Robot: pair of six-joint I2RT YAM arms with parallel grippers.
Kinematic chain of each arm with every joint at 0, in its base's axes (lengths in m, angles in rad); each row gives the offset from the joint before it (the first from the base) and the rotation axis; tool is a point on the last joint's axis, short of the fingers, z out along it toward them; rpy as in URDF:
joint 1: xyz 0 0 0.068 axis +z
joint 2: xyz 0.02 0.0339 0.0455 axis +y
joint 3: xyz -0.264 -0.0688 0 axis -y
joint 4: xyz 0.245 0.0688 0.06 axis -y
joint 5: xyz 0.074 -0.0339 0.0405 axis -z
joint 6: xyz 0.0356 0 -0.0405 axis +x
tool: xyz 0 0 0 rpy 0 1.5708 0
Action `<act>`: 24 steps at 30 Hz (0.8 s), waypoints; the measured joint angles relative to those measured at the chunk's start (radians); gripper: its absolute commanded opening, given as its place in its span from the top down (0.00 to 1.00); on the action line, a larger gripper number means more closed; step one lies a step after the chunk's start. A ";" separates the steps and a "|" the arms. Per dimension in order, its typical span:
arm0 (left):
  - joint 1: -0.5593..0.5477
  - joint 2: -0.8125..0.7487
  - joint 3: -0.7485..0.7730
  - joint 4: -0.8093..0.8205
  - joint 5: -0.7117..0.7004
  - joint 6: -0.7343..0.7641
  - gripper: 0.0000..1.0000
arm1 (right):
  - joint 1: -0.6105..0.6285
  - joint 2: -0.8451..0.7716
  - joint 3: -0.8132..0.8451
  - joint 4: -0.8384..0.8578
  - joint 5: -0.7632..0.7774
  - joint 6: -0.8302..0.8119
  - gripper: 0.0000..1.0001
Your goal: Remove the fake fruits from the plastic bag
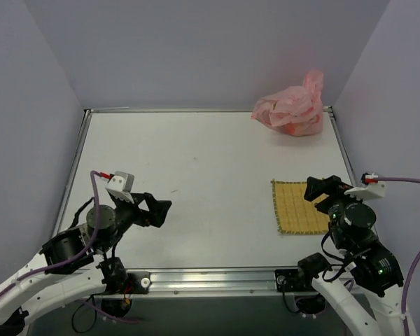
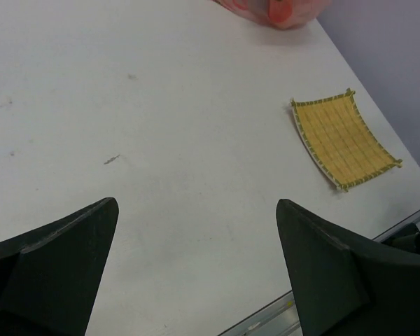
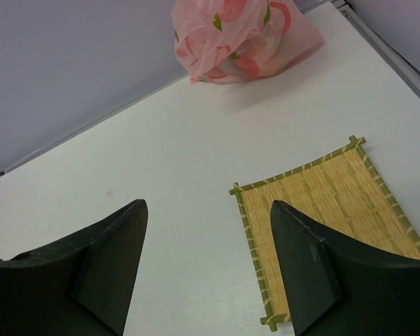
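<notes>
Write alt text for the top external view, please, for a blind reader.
A pink plastic bag sits at the far right corner of a white table. Nearer lies a yellow woven mat; the left gripper and right gripper hang open and empty near the front edge.

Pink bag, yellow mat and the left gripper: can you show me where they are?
pink bag (image 1: 290,112), top view, middle of its crinkled side.
yellow mat (image 1: 294,208), top view, middle of the woven part.
left gripper (image 2: 196,203), left wrist view, midway between its open fingertips.
</notes>
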 measured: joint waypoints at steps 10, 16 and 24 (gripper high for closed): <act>0.000 0.014 0.030 -0.040 -0.030 -0.002 0.06 | 0.000 0.241 -0.011 0.066 0.077 0.041 0.94; 0.000 0.032 -0.014 0.030 0.013 -0.006 0.06 | -0.003 0.454 0.015 0.221 0.166 0.034 0.99; 0.000 0.029 -0.154 0.175 0.101 -0.032 0.17 | -0.350 0.887 0.210 0.466 0.057 -0.014 0.39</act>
